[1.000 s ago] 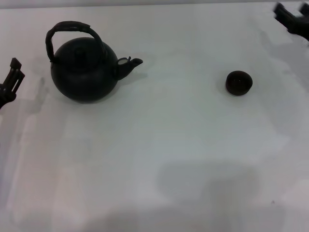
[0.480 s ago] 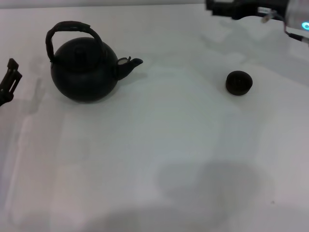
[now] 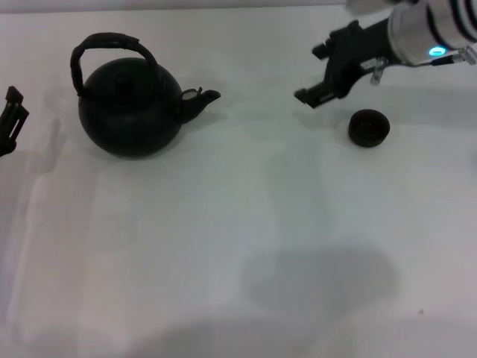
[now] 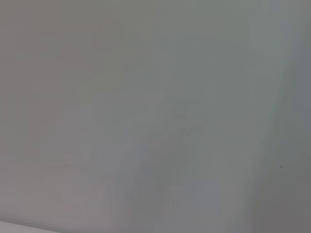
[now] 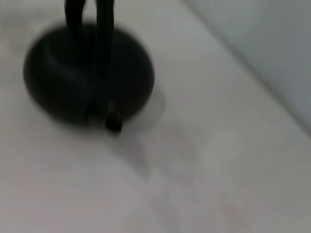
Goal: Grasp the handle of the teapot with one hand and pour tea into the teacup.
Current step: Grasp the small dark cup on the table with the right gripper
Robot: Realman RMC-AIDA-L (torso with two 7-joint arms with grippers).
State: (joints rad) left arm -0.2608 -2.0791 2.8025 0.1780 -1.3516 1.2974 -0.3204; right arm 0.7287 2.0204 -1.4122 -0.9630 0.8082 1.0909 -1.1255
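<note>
White desk: right gripper, jaws spread, should clear the teacup and straddle the teapot handle squarely.

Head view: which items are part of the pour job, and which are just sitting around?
Job items:
- teapot, standing on the table's left side, spout toward the cup
- handle, arched over the pot, ungrasped
- teacup, on the right
- right gripper, open, above the table near the cup

Bystanders:
- left gripper, at the left edge
- table, nothing else on it
</note>
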